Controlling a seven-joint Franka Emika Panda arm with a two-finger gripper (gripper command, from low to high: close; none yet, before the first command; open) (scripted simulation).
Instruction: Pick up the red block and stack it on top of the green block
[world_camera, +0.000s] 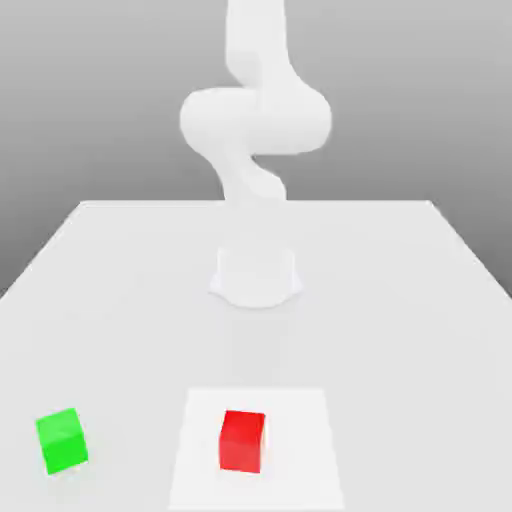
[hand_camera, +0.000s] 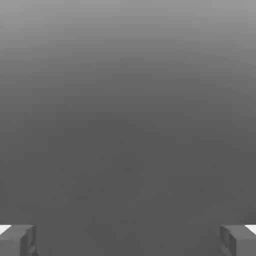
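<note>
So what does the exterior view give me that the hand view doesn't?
Exterior view: the small matte red cube and the small matte green cube, apart on the white table, green toward that view's left, plus the white arm. Hand view: the open pincer, its grey fingertips wide apart against plain grey. Shared: nothing I can match.

red block (world_camera: 242, 440) apart from green block (world_camera: 61, 440)

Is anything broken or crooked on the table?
Nothing looks broken. The green block sits slightly twisted compared with the red block, and they rest apart on the table. The claw is open with nothing between its fingers.
</note>
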